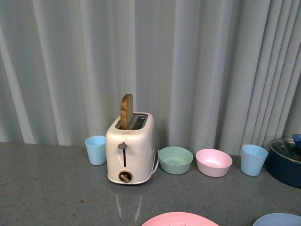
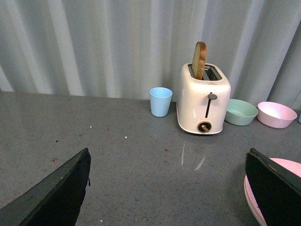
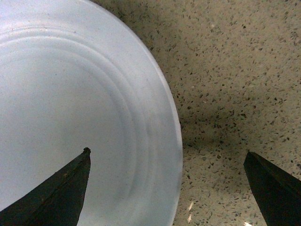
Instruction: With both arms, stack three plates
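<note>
The pink plate lies at the front edge of the front view, only its far rim showing. The light blue plate lies to its right, also cut off. The cream-beige plate is out of view. My left gripper is open and empty above the grey counter; the pink plate's rim shows beside one finger. My right gripper is open, close above the light blue plate. One finger is over the plate, the other over bare counter, with the rim between them. Neither arm shows in the front view.
A cream toaster with a slice of bread stands mid-counter before a grey curtain. Beside it are a light blue cup, a green bowl, a pink bowl, another blue cup and a dark pot.
</note>
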